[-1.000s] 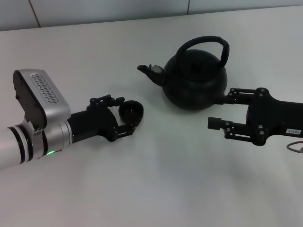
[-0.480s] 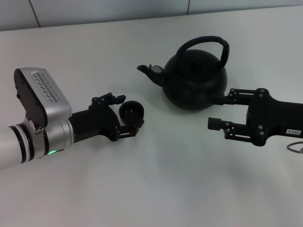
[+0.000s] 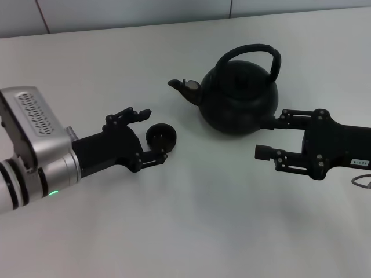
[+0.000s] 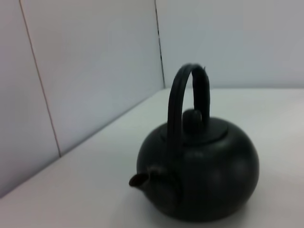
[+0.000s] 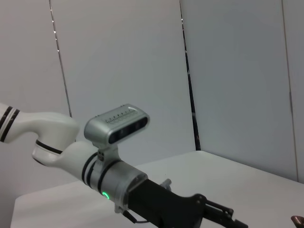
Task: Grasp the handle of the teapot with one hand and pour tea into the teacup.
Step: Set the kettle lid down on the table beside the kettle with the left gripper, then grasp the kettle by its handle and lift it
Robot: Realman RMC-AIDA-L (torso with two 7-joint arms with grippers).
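The matte-black teapot (image 3: 237, 104) stands on the white table with its arched handle (image 3: 255, 51) upright and its spout pointing at the robot's left. The tiny black teacup (image 3: 160, 136) sits on the table to the left of the spout. My left gripper (image 3: 154, 134) is open, its fingertips straddling the cup's near side. My right gripper (image 3: 266, 136) is open and empty beside the teapot's right flank, about level with the handle. The left wrist view shows the teapot (image 4: 209, 175) and handle (image 4: 183, 95) spout-on. No tea shows.
The white table (image 3: 191, 220) runs back to a tiled wall (image 3: 133, 11). A cable (image 3: 362, 180) loops at the right edge. The right wrist view shows my left arm (image 5: 109, 175) before wall panels.
My left arm has risen a little and its fingers have spread wider around the teacup, which stays put. The right arm and the teapot have not moved.
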